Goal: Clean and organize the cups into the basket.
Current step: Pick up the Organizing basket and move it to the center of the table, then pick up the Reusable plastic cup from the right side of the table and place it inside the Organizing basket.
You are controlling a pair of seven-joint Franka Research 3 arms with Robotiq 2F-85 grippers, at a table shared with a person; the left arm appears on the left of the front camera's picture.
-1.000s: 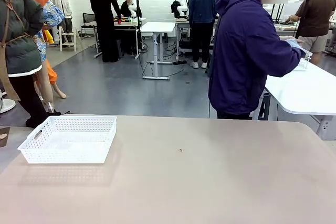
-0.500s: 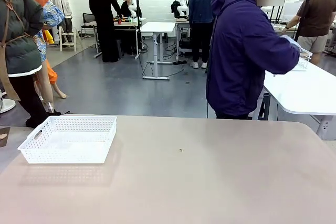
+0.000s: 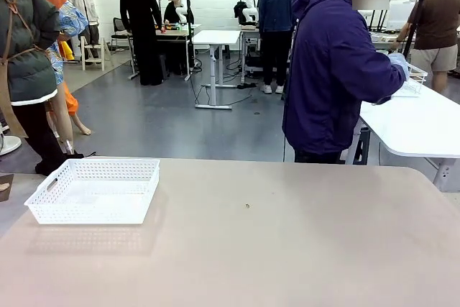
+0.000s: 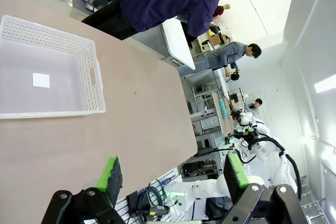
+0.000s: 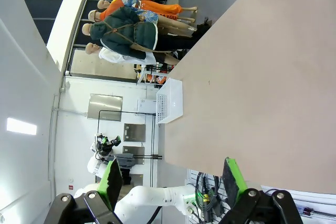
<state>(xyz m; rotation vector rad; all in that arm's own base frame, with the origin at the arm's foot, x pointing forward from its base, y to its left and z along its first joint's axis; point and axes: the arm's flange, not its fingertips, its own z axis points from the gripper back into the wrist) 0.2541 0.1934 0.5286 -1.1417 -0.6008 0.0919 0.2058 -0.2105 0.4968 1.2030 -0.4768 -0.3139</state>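
Note:
The white lattice-sided basket stands empty at the left of the beige table. It lies at the upper left of the left wrist view as basket, and small and far off in the right wrist view as basket. The cups are out of view. My left gripper is open above the table's near side, nothing between its green pads. My right gripper is open too, off the table's edge, holding nothing.
A person in a purple jacket stands beyond the table's far edge, turned toward a white side table on the right, hands at a white wire basket. A small dark speck marks the tabletop's middle.
The person's hands have shifted slightly at the wire basket on the side table. Basket and grippers have not moved.

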